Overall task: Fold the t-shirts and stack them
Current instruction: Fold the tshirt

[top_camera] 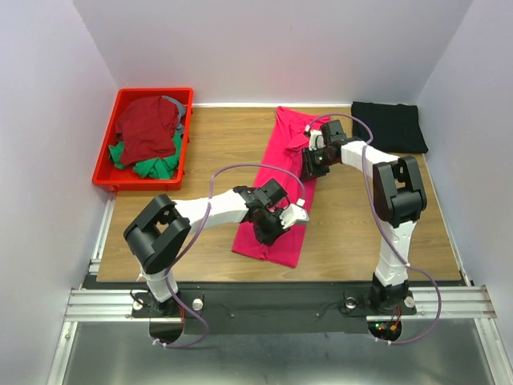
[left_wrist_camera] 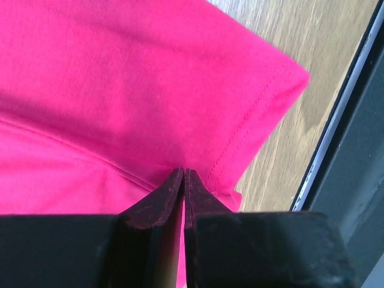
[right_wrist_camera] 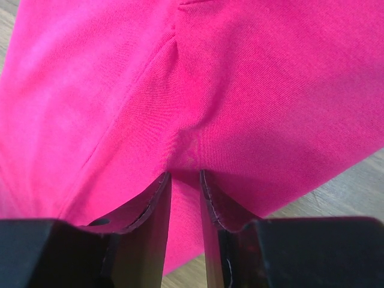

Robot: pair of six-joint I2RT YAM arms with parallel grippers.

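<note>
**Top external view.** Shows a bright pink-red t-shirt (top_camera: 282,152) of soft cloth laid as a long narrow strip on the wooden tabletop (top_camera: 216,144), running from 12 o'clock down toward 6 o'clock. Places the left tool (top_camera: 268,230) on the strip's near end and the right tool (top_camera: 311,168) on its edge at 3 o'clock, further up. Sets a folded black cloth t-shirt (top_camera: 389,124) flat at 2 o'clock, apart from the strip. Holds a dark red t-shirt (top_camera: 148,124) heaped over a green t-shirt (top_camera: 156,167) inside a red plastic bin (top_camera: 100,172) at 10 o'clock.

**Left wrist view.** Shows the left tool (left_wrist_camera: 183,174) with dark fingers (left_wrist_camera: 159,204) almost together, nipping a fold of the pink-red t-shirt (left_wrist_camera: 120,90). Puts a stitched hem corner at 2 o'clock, over bare tabletop (left_wrist_camera: 288,138).

**Right wrist view.** Shows the right tool (right_wrist_camera: 185,175) with a narrow gap between its fingers (right_wrist_camera: 150,210), clamped on a raised crease of the pink-red t-shirt (right_wrist_camera: 240,90). Leaves tabletop (right_wrist_camera: 348,186) visible at 4 o'clock.
</note>
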